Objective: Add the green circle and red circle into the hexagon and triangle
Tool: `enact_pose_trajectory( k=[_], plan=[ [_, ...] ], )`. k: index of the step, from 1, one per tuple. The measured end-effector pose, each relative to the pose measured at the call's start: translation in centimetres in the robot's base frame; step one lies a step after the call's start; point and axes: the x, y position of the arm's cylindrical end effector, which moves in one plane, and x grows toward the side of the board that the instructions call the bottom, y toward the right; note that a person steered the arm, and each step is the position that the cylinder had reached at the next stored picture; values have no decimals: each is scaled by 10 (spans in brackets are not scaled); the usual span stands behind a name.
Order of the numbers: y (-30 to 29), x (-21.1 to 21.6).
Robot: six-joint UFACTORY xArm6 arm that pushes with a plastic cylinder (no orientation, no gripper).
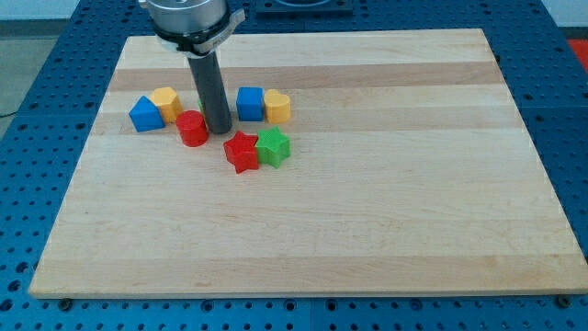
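Note:
The blue triangle and the yellow hexagon touch each other at the view's left. The red circle stands just right of them, a small gap from the hexagon. My tip is on the board right against the red circle's right side. I can see only a sliver of the green circle; the rod covers the spot behind and beside the red circle.
A blue cube and a yellow heart sit side by side right of the rod. A red star and a green star touch each other below them. The wooden board lies on a blue pegboard.

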Motion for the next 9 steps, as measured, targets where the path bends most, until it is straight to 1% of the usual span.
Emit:
enact_pose_trajectory(
  k=[1,2,4,5,7,8,9],
  plan=[
    [23,-23],
    [22,-41],
    [-40,-42],
    [-44,-42],
    [4,0],
    [-17,13],
    [-47,14]
  ],
)
